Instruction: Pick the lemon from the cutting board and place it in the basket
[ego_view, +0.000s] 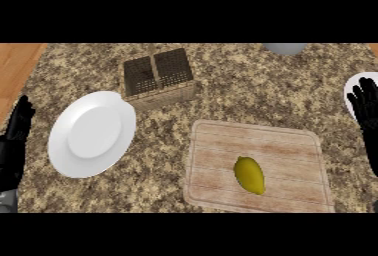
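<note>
A yellow lemon (249, 175) lies on the wooden cutting board (214, 145), toward the board's near middle. The wicker basket (159, 79) with a handle across its top stands at the back, left of the board. My right hand (366, 110) rests open at the right edge, fingers up, well to the right of the lemon. At the left edge my left hand (18, 135) rests open too, fingers up, far from the board. Neither hand holds anything.
A white plate (92, 134) lies between the left hand and the board, just in front of the basket. A grey round object (285, 48) shows at the back edge. Part of a white dish (353, 86) sits behind the right hand. Wood floor shows at far left.
</note>
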